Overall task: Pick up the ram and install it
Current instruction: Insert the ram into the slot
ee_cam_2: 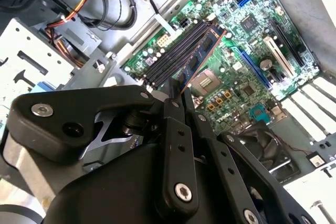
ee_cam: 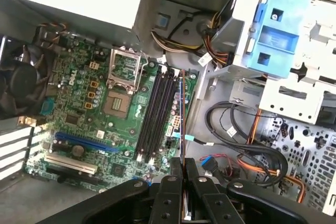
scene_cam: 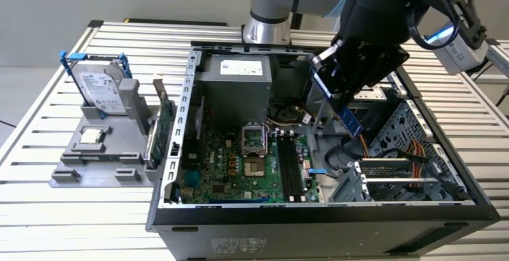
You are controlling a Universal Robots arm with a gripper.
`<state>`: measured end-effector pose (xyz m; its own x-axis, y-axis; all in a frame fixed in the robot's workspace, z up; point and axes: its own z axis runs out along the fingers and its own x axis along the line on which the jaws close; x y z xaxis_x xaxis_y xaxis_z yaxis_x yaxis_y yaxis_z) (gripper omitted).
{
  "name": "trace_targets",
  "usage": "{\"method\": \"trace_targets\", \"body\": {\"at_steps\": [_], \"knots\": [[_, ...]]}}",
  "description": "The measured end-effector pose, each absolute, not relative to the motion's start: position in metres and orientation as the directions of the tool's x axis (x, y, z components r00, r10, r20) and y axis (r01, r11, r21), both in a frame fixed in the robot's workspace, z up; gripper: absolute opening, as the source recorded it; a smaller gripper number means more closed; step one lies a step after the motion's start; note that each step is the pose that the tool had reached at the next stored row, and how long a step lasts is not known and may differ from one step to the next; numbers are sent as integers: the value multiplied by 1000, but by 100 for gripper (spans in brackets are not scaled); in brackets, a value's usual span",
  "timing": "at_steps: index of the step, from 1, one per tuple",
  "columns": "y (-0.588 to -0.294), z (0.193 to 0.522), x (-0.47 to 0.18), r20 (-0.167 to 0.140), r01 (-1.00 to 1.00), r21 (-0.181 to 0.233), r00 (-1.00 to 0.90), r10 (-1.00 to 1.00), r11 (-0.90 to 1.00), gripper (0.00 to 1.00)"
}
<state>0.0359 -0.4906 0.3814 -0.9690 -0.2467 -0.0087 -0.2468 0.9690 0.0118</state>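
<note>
Pincer (scene_cam: 337,101) clenched on the ram (scene_cam: 351,124), strip held tilted in the air above the open computer case (scene_cam: 185,112), near the motherboard's black memory slots (ee_cam: 156,111), hard drive (scene_cam: 102,91) on the tabletop (scene_cam: 47,213) at the exterior view's left

Some print can't be read: a white label (scene_cam: 241,67) on the power supply (scene_cam: 230,85), twelve o'clock in the case (scene_cam: 318,216), and the hard drive (scene_cam: 102,91) sticker, ten o'clock, are too small.

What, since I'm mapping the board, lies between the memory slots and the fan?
The processor socket lies between the memory slots and fan, in the first wrist view.
</note>
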Motion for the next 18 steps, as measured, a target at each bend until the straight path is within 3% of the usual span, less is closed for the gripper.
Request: {"method": "trace_targets", "body": {"at_steps": [18], "knots": [[-491,381,36,-9,-209,12,-978,-209,978,0]]}}
